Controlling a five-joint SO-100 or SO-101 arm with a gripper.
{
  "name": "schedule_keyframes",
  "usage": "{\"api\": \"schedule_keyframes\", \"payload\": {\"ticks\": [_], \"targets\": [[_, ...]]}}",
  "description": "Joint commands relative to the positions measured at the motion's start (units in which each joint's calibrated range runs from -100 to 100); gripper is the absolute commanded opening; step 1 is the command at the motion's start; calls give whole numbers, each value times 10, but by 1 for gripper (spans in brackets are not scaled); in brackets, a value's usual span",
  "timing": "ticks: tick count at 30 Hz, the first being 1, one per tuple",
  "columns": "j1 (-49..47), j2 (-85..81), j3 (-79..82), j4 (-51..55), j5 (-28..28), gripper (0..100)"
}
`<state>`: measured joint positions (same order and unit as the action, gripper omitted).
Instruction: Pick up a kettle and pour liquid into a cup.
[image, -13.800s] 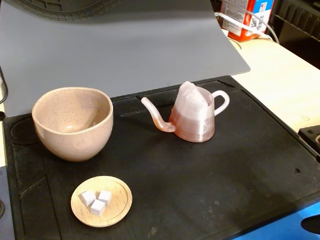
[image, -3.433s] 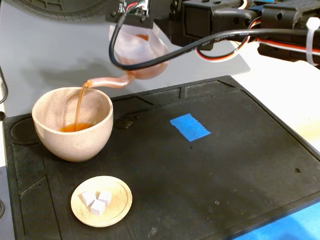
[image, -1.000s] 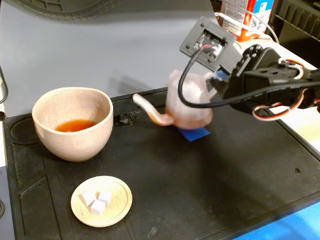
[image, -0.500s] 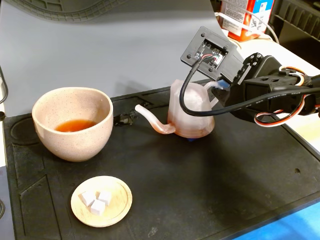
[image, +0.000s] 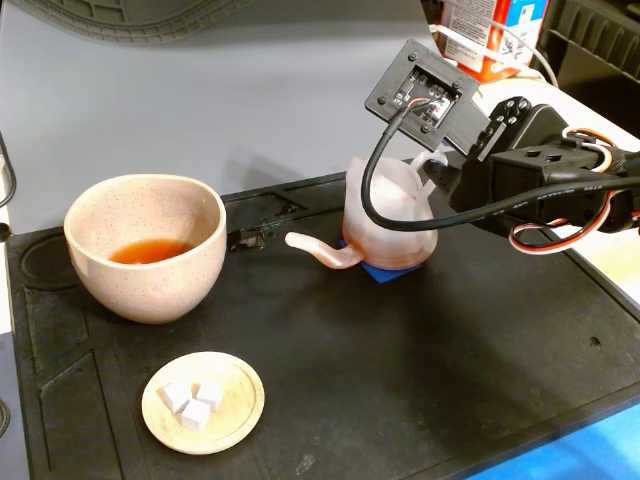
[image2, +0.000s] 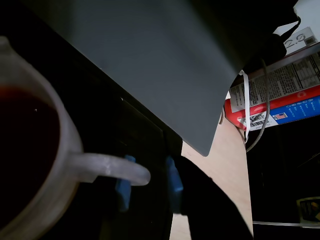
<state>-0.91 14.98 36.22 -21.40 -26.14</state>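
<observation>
- Sitting on the black mat (image: 420, 360) right of centre in the fixed view, the kettle (image: 385, 215) stands roughly upright on a patch of blue tape (image: 378, 271), its long thin spout (image: 318, 250) reaching left toward the cup (image: 146, 245).
- The gripper (image2: 149, 184) comes in from the right of the fixed view at the kettle's handle (image2: 111, 168); the wrist view shows two blue-tipped fingers (image2: 173, 179), one on each side of the handle loop, slightly apart, and whether they press on it cannot be told.
- The arm (image: 545, 190), black with orange, white and black wires, fills the right middle of the fixed view, and a small circuit board (image: 422, 95) sits above the kettle.
- Dark reddish liquid (image2: 22, 150) shows inside the kettle at the left edge of the wrist view.
- The speckled beige cup stands at the left of the fixed view, well apart from the kettle, with a shallow pool of orange-amber tea (image: 148, 250) in its bottom.
- A small round wooden dish (image: 203, 402) with three white cubes (image: 195, 402) lies at the lower left, in front of the cup.
- A grey sheet (image: 220, 90) lies behind the mat across the upper part of the fixed view.
- A red, white and blue carton (image: 490, 30) stands at the upper right.
</observation>
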Motion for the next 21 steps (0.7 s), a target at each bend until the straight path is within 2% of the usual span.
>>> {"api": "schedule_keyframes", "payload": {"ticks": [1,10,13,21], "targets": [[1,-7,-4,-10,3,9],[-3,34,-5,-16,3,9],[-3,40,-5,-16,3,16],[-4,38,-3,-15,3,17]]}}
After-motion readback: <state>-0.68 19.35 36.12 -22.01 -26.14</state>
